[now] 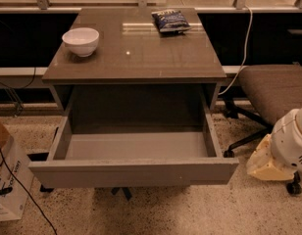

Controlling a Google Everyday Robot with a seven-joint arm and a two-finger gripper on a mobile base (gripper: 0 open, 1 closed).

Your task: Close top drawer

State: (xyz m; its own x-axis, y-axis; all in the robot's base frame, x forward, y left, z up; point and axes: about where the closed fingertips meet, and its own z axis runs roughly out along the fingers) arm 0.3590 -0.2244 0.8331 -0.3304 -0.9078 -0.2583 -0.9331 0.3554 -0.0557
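Note:
The top drawer [134, 171] of the grey-brown cabinet [134, 53] is pulled far out toward me. Its plain flat front faces me, and its paler grey inner box [136, 145] holds nothing. My gripper [266, 161] is low at the right, beyond the drawer's right front corner and apart from it. Only the arm's white rounded body [293, 138] and a beige part at its end show there. The two lower drawer fronts are hidden under the open drawer.
A white bowl [81, 41] and a dark snack bag [169, 20] sit on the cabinet top. An office chair [273, 89] stands at the right, behind the arm. A cardboard box [6, 180] with a black cable stands at the lower left. The floor is speckled.

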